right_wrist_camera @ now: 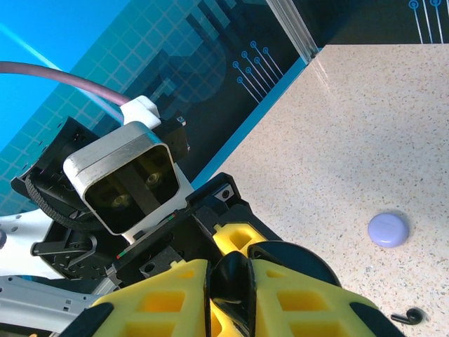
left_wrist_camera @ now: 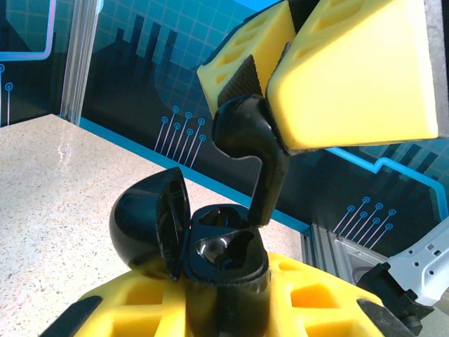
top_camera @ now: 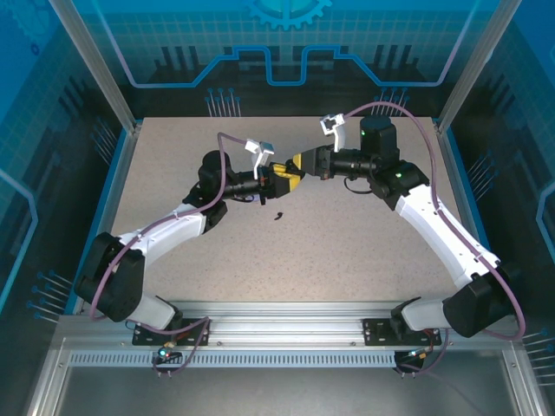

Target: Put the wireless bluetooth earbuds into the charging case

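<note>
Currently the right gripper [left_wrist_camera: 273, 91] is clamped on the first earbud [left_wrist_camera: 249, 140] at the upper right of the left wrist view. The earbud's stem points down, its tip at the mouth of an empty socket. The left gripper [left_wrist_camera: 224, 312] is closed tight around the charging case [left_wrist_camera: 224, 260] at bottom centre, with the lid [left_wrist_camera: 151, 217] swung open to the left.

Judged from this, insertion of the first earbud is under way and no earbud is seated. The second earbud [top_camera: 278, 215] lies on the table [top_camera: 364, 251], just below the grippers in the top view, and is left to do.

Both arms reach up-frame from their bases and bend inward. Their wrists meet nose to nose at frame centre, above the table.
</note>
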